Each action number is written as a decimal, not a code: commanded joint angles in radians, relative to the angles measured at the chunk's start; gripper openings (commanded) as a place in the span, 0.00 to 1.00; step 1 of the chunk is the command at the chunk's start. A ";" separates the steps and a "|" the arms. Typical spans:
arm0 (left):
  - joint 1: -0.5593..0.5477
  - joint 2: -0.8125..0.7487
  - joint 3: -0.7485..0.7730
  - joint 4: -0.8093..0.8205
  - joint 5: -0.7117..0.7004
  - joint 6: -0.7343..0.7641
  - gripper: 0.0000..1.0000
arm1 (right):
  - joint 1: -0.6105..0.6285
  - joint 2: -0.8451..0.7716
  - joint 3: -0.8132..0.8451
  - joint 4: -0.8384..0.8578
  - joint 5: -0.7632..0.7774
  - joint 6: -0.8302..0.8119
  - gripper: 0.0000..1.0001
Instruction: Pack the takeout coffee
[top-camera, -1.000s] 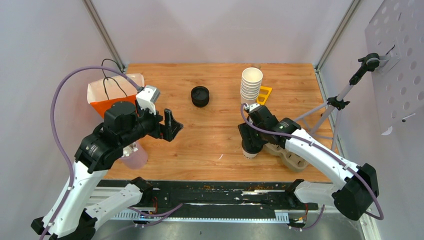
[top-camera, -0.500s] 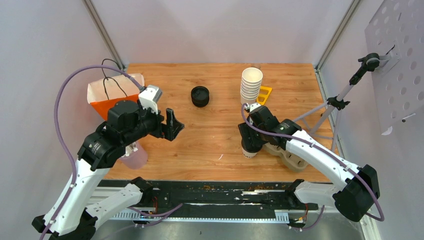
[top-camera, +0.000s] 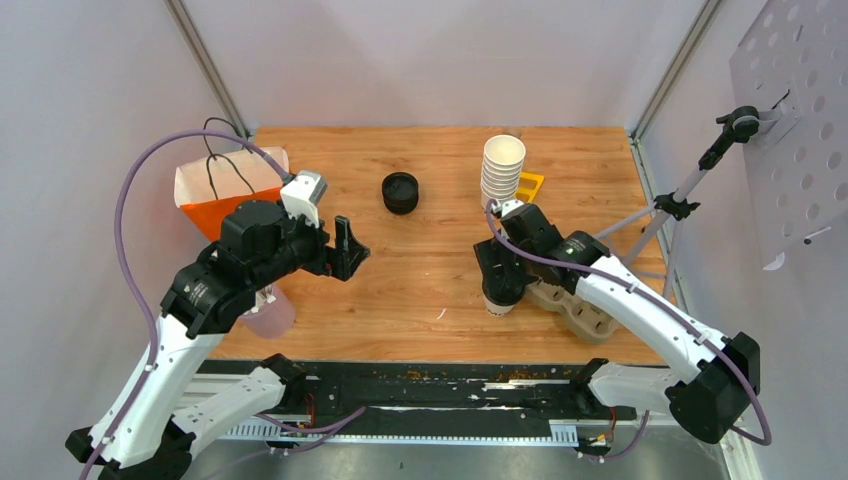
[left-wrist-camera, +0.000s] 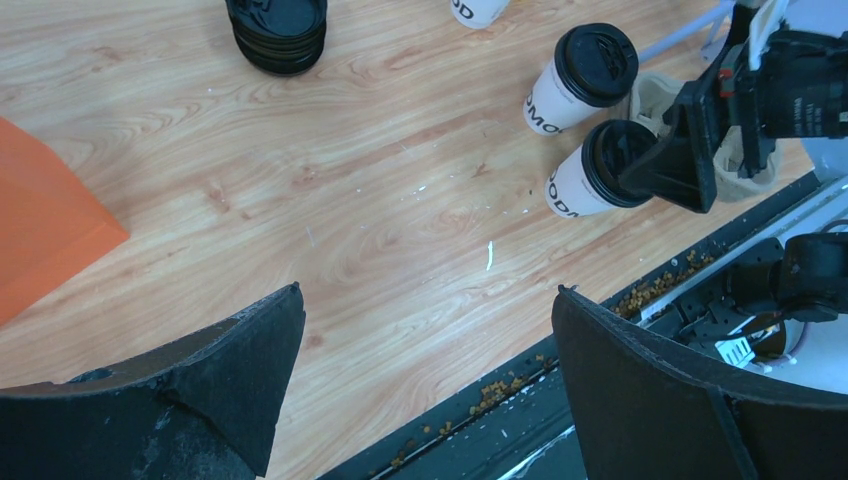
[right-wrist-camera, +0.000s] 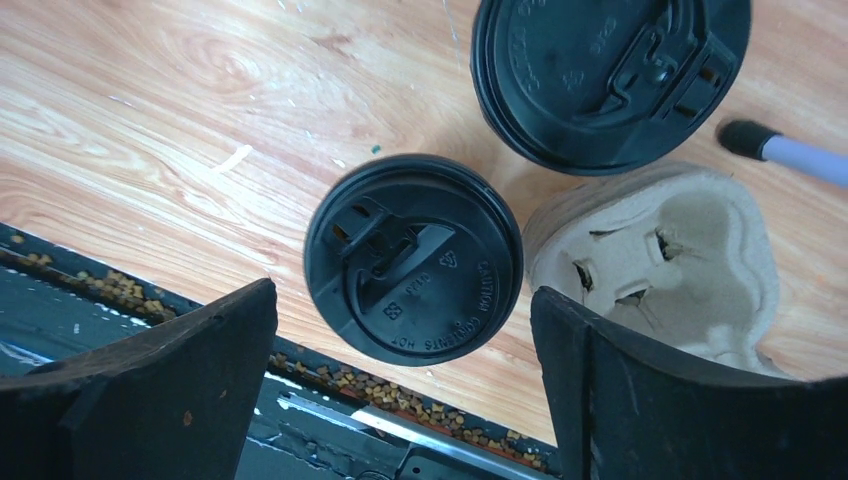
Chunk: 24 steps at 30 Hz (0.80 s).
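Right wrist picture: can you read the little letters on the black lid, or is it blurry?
Right wrist view: the lid is sharp, its raised letters legible, with sheen on the rim; the second lid is cropped by the frame. Top view: that cup is tiny, mostly hidden under the right gripper; no letters show.

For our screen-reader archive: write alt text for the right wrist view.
The right hand hangs open over a black-lidded cup on a wooden table, fingers either side, not touching. A second lidded cup and a cardboard cup carrier sit close by.
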 joint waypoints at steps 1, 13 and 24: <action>0.001 0.002 0.006 0.030 -0.004 0.009 1.00 | -0.006 -0.011 0.111 -0.027 -0.021 -0.003 0.99; 0.002 0.041 0.007 0.083 0.032 0.044 1.00 | -0.006 -0.080 0.248 -0.050 -0.016 0.018 1.00; 0.008 0.235 0.105 0.140 -0.151 0.074 0.97 | -0.005 -0.137 0.320 0.035 0.092 -0.012 1.00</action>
